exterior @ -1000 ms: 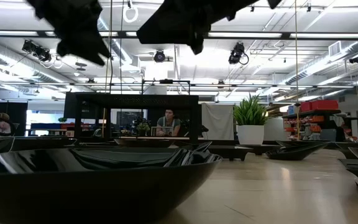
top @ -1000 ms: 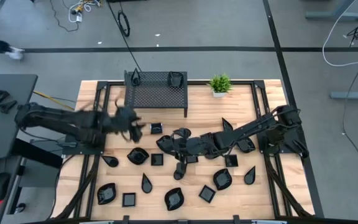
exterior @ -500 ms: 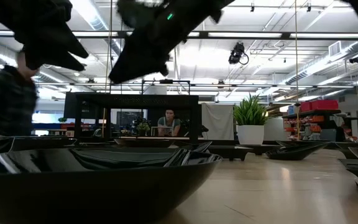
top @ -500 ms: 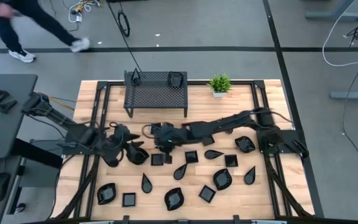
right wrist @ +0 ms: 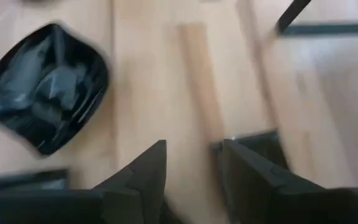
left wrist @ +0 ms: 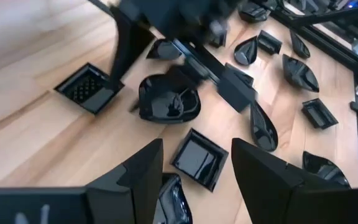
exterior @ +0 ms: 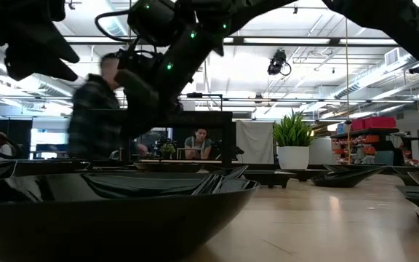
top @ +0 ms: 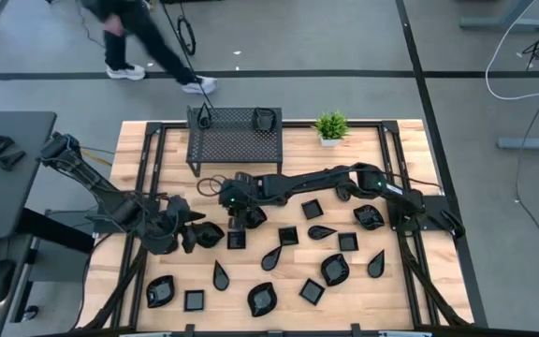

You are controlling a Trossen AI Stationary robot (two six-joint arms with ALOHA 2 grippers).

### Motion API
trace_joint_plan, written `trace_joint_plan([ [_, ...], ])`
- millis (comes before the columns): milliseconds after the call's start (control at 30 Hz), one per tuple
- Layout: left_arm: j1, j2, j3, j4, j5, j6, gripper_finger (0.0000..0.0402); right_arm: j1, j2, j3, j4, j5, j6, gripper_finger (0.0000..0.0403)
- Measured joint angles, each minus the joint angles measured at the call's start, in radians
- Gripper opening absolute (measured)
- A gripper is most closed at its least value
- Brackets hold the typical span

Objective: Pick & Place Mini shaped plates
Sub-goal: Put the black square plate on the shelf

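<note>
Several mini shaped plates, glossy black, lie scattered on the wooden table (top: 363, 150): a rounded one (top: 207, 236), a square one (top: 237, 241), a teardrop (top: 271, 257). Two more sit on the black mesh rack (top: 237, 145). My right gripper (top: 243, 217) reaches across from the right and points down, open, over bare wood near the rack (right wrist: 192, 144). A rounded plate (right wrist: 42, 87) lies off to one side of it, and a dark square edge (right wrist: 260, 142) shows behind one finger. My left gripper (top: 191, 234) hangs open above a square plate (left wrist: 197, 160) and touches nothing.
A small green potted plant (top: 330, 126) stands at the far edge, right of the rack. Black frame rails (top: 148, 187) run along both sides of the table. A person (top: 138, 42) walks past on the floor beyond the far edge. More plates (top: 262, 300) crowd the near half.
My right arm has stretched toward the table's left, and its gripper has gone from the middle plates toward the rack and sunk lower. My left gripper has drawn back toward the near left and come down. A person has walked along behind the table.
</note>
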State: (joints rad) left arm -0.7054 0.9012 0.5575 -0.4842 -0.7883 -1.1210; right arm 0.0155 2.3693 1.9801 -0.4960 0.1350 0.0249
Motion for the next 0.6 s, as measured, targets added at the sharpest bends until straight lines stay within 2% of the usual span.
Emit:
trace_joint_plan([
  [400,-0.070,0.000,0.000,-0.025,-0.076,-0.048,0.0197,-0.012,0.000,-0.120,0.147,0.009,-0.060,0.0139],
  [600,-0.070,0.000,0.000,-0.025,-0.076,-0.048,0.0197,-0.015,0.001,-0.167,0.164,0.076,-0.072,0.0121],
])
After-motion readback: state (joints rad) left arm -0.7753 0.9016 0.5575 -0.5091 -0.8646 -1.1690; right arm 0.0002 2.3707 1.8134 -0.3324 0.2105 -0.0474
